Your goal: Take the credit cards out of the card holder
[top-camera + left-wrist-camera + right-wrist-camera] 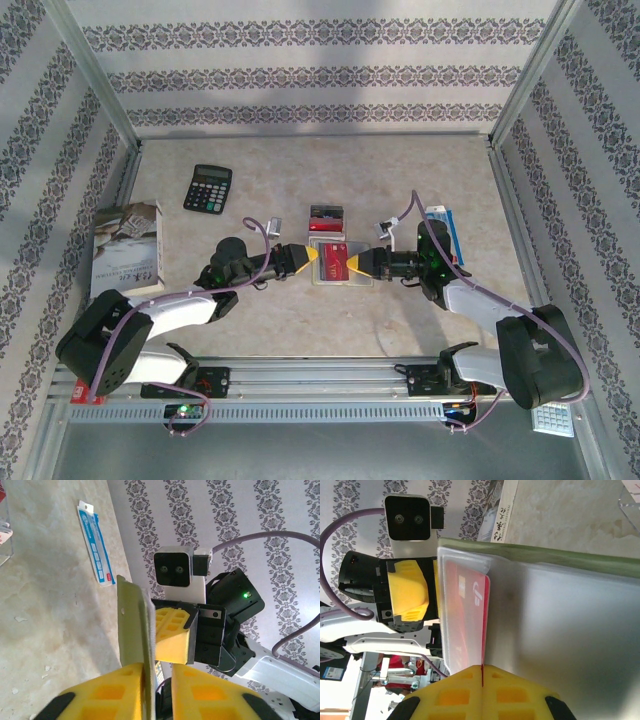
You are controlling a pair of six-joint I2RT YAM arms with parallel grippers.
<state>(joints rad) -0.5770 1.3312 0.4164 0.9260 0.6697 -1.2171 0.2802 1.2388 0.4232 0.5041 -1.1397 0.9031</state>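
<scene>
1. A pale marbled table (300,330) carries everything
2. A grey book (127,250) lies at the left edge, and a black calculator (208,187) sits beyond it
3. A blue-and-white flat packet (437,215) lies on the right
4. The olive-green card holder (340,281) is spread open mid-table between both arms
5. The left gripper (316,258) has its jaws slightly parted around the holder's left edge, with a gap beside one finger
6. The right gripper (358,263) is closed on the edge of the red credit card (334,258), which sits in the holder's clear pocket
7. Just beyond the holder are more cards (327,216), seemingly in a clear stand
</scene>
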